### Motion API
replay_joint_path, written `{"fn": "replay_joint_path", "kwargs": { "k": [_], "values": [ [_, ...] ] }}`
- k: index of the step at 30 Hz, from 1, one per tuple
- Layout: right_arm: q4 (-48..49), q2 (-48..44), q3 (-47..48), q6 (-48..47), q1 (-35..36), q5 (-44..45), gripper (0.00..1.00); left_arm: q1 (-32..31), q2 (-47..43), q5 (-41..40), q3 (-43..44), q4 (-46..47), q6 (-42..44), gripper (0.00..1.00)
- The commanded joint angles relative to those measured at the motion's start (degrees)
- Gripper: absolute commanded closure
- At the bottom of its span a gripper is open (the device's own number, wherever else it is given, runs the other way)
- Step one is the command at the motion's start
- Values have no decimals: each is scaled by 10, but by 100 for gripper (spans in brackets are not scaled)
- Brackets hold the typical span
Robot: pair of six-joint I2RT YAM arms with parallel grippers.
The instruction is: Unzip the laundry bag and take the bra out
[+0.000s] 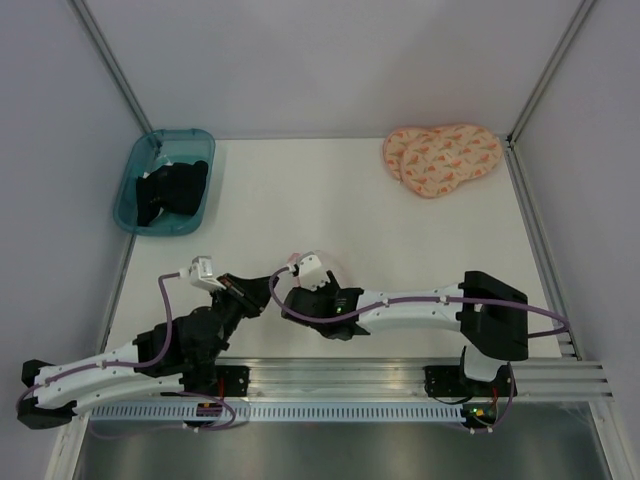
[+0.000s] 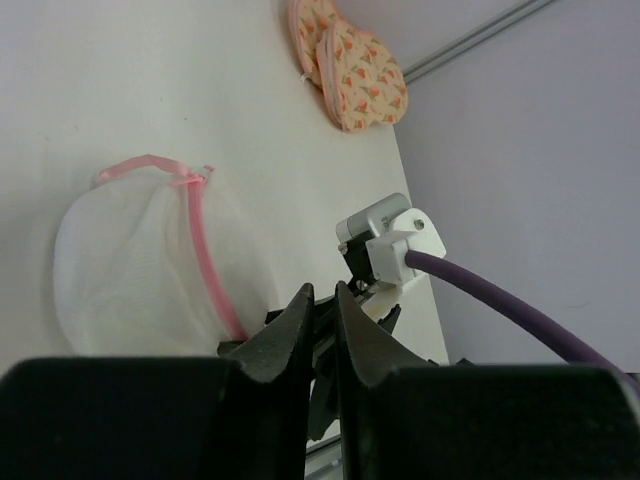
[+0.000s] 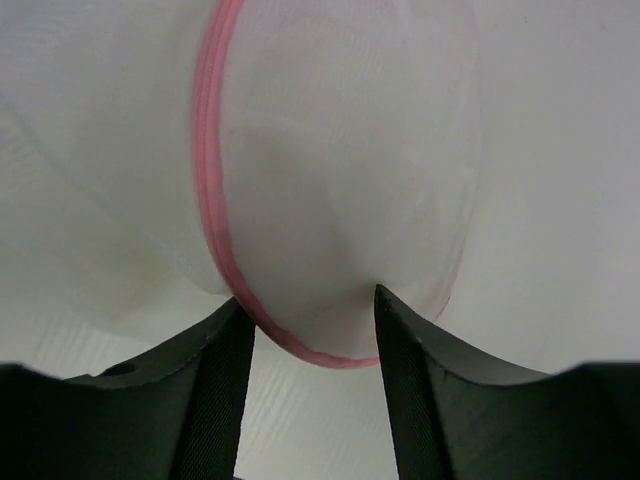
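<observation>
Near edge: an aluminium rail (image 1: 340, 378) carries both arm bases. Small coloured marks on it are too small to read.

Left gripper (image 2: 320, 295): its dark fingers (image 2: 285, 335) are parted by only a narrow slit and clasp nothing. The laundry bag (image 2: 130, 260) lies on the white table (image 1: 300, 190), just beyond and to the left of these fingertips. It is a rounded pouch of see-through white mesh. Its pink edging (image 2: 205, 260) runs down to just beside the left finger; whether the two touch cannot be told.

Right gripper (image 3: 310, 330): its fingers (image 3: 220, 390) stand well apart, released, and straddle the near end of the bag. The pink edging curves between the two tips and passes close against the left-hand one. The mesh bulges away beyond them without being pinched. White fabric (image 3: 330, 170) shows dimly through the mesh; what garment it is cannot be made out.

From above, the bag sits in the near middle of the table, largely hidden under the right wrist.

Far left: a teal plastic bin (image 1: 128, 195) holds black clothing (image 1: 172, 190).

Far right: a peach patterned pad (image 1: 440, 160) lies flat. Its print is of small orange motifs, not lettering.
</observation>
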Motion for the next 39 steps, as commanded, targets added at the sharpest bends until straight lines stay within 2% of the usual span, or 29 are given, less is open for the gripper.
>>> {"fn": "replay_joint_path", "kwargs": {
  "k": [1, 3, 4, 5, 6, 12, 15, 20, 24, 28, 29, 31, 33, 37, 39],
  "values": [
    [-53, 45, 39, -15, 10, 103, 46, -2, -7, -6, 8, -39, -4, 83],
    [-65, 56, 42, -8, 10, 136, 62, -2, -9, -5, 5, -40, -5, 85],
    [-72, 57, 38, -8, 11, 147, 85, -2, -10, -5, 2, -41, -6, 85],
    [-72, 52, 35, -8, 13, 154, 98, -2, -14, -6, 2, -45, -5, 86],
    [-71, 38, 29, -16, 15, 159, 99, -1, -14, -8, 2, -45, -4, 87],
    [3, -66, -59, -112, 30, 126, 100, -2, -9, -33, 6, -44, 15, 87],
    [35, -133, -108, -171, 34, 96, 100, -2, 7, -55, 13, -39, 35, 84],
    [97, -242, -198, -229, 101, 207, 100, -1, 41, -42, 33, -10, 95, 79],
    [109, -298, -237, -229, 139, 296, 100, -1, 50, 43, 56, 38, 127, 64],
    [92, -319, -255, -193, 150, 378, 99, -1, 91, 170, 101, 23, 90, 38],
    [89, -326, -258, -175, 150, 390, 99, -1, 108, 191, 113, 23, 81, 26],
    [83, -341, -267, -163, 150, 415, 100, -1, 128, 250, 120, 31, 59, 15],
    [68, -355, -269, -132, 151, 440, 100, -1, 148, 281, 128, 31, 34, 11],
    [61, -418, -285, -100, 153, 484, 100, 2, 140, 288, 113, 45, -8, 5],
    [89, -441, -305, -127, 156, 487, 99, 9, 135, 296, 92, 64, -38, 2]
  ]
}}
